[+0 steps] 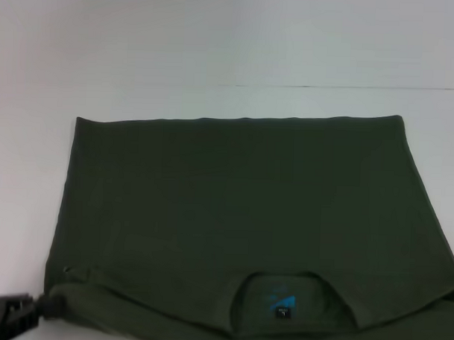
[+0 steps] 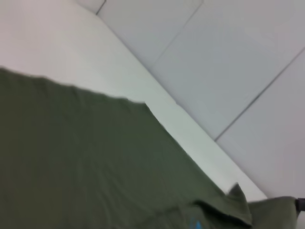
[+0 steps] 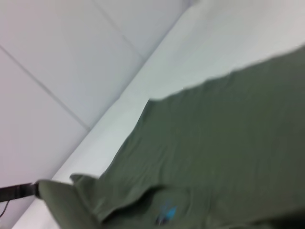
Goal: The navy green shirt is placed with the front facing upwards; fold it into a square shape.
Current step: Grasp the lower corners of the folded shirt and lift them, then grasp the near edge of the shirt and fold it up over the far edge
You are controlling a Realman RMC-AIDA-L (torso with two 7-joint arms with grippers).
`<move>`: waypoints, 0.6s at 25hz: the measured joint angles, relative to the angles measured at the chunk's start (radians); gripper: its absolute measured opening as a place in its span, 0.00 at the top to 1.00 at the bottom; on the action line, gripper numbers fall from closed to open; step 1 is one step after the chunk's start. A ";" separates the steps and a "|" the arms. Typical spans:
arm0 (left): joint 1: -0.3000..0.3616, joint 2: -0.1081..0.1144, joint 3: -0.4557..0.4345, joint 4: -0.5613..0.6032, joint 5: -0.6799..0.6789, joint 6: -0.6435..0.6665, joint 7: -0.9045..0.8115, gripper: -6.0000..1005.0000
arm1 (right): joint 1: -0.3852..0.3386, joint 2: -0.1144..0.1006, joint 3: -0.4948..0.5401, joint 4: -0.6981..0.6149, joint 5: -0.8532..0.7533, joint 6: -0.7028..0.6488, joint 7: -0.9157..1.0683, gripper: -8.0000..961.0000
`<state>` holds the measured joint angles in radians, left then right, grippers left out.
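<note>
The navy green shirt [image 1: 233,200] lies spread on the white table [image 1: 25,170], dark olive, its round neck and blue label [image 1: 282,302] toward me. No lettering shows on the upper face. My left gripper [image 1: 36,309] is at the near left corner, shut on the shirt's shoulder edge. The right wrist view shows that left gripper [image 3: 33,189] holding a raised fold of the shirt [image 3: 228,143]. In the left wrist view the shirt [image 2: 86,162] runs to a lifted near right corner, where a sliver of my right gripper [image 2: 300,204] touches the cloth.
White table surface extends beyond the shirt's far hem [image 1: 236,119] to the table's back edge [image 1: 327,87]. A strip of bare table lies left of the shirt. Grey wall panels [image 2: 228,57] show beyond the table edge in both wrist views.
</note>
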<state>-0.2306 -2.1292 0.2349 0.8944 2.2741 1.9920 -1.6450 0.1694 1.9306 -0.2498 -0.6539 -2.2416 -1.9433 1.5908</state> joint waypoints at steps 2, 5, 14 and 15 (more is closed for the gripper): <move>-0.031 0.006 -0.031 -0.006 -0.004 -0.014 -0.004 0.94 | 0.038 -0.001 0.042 0.003 0.002 0.014 0.005 0.94; -0.102 0.028 -0.095 -0.041 -0.005 -0.071 -0.020 0.94 | 0.113 -0.005 0.121 0.004 0.005 0.052 0.019 0.94; -0.329 0.082 -0.118 -0.162 -0.007 -0.393 -0.075 0.93 | 0.364 -0.015 0.161 0.078 0.006 0.413 0.062 0.94; -0.361 0.082 -0.116 -0.177 -0.007 -0.466 -0.079 0.93 | 0.387 -0.015 0.157 0.094 0.006 0.459 0.059 0.94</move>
<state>-0.5917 -2.0476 0.1187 0.7171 2.2671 1.5258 -1.7243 0.5559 1.9160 -0.0932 -0.5601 -2.2354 -1.4841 1.6501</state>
